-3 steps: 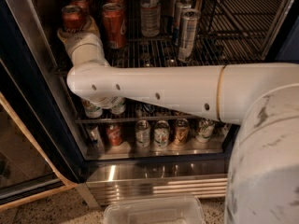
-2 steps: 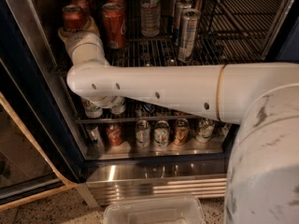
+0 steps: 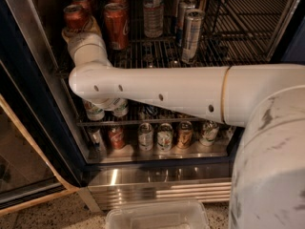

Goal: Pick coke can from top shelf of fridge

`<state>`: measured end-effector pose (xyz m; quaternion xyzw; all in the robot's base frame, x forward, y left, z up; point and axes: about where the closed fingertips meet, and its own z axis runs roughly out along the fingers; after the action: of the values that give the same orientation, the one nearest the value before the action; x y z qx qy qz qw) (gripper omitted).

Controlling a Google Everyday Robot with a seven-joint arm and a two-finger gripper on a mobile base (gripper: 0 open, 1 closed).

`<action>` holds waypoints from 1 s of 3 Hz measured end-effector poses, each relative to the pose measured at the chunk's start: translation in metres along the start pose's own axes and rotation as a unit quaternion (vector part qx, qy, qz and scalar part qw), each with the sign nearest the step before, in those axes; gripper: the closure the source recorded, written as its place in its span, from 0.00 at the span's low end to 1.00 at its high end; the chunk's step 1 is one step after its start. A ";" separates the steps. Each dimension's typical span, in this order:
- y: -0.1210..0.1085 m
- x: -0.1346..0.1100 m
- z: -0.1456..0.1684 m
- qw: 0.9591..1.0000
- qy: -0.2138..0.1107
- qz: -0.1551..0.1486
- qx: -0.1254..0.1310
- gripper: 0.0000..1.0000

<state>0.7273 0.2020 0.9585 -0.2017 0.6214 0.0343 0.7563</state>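
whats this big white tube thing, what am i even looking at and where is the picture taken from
That white tube is a robot's arm, seen by the one camera looking into an open drinks fridge. The arm bends at an elbow and reaches up to the top shelf, a wire rack. Its gripper, the robot's hand, sits at the arm's end by a red coke can at the front left; whether it holds the can can't be seen. The shelf also carries more red cans, a clear bottle and slim silver cans. A plastic tub lies on the floor in front.
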 end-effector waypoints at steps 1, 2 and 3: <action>0.001 -0.005 -0.012 1.000 0.003 -0.010 0.003 1.00; 0.002 -0.021 -0.036 1.000 -0.004 -0.012 0.013 1.00; 0.002 -0.034 -0.059 1.000 -0.017 -0.002 0.023 1.00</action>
<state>0.6645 0.1905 0.9819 -0.1851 0.6087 0.0221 0.7712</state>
